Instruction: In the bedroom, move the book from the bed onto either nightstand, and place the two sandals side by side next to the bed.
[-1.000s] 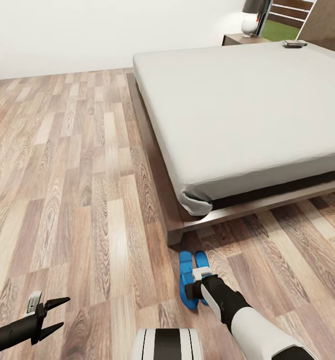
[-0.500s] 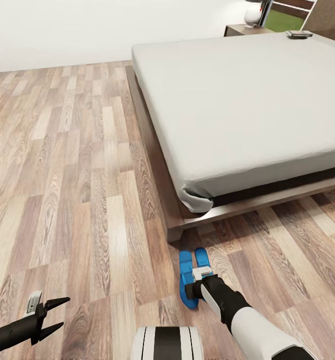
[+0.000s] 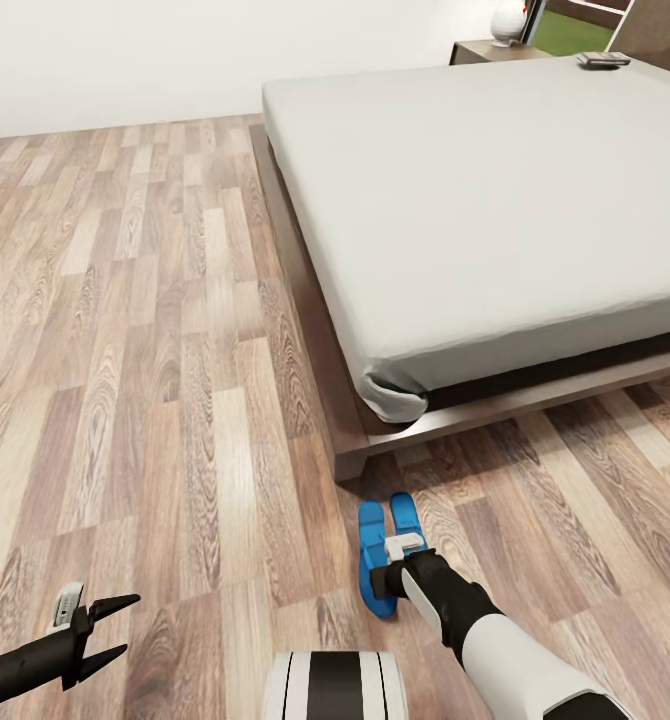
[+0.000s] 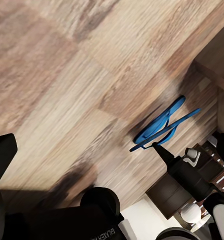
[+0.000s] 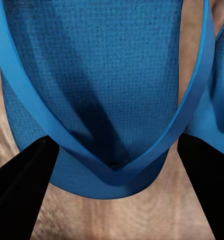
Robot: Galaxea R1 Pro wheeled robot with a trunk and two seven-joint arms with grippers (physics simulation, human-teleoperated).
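Two blue sandals are side by side just off the bed's near corner, one (image 3: 371, 535) on the wood floor and the other (image 3: 405, 515) held just above it. My right gripper (image 3: 385, 582) holds the near end of the first sandal. In the right wrist view that sandal (image 5: 101, 75) is seen close up, and the gripper (image 5: 115, 145) has its black fingers (image 5: 21, 190) astride the V-shaped strap. My left gripper (image 3: 110, 625) hangs open over bare floor. A dark book (image 3: 603, 60) lies on the bed (image 3: 475, 200) at its far corner. Beyond it stands the nightstand (image 3: 480, 50).
The bed's dark wood frame (image 3: 350, 455) juts out at floor level just beyond the sandals. A white lamp (image 3: 508, 22) sits on the nightstand. Open plank floor stretches to the left up to the white wall. From the left wrist camera both sandals (image 4: 162, 125) appear edge-on.
The head view has shifted a little, so the bed and nightstand sit higher in the picture. Neither arm nor the held sandal has moved in the picture, but the other sandal sits a little higher.
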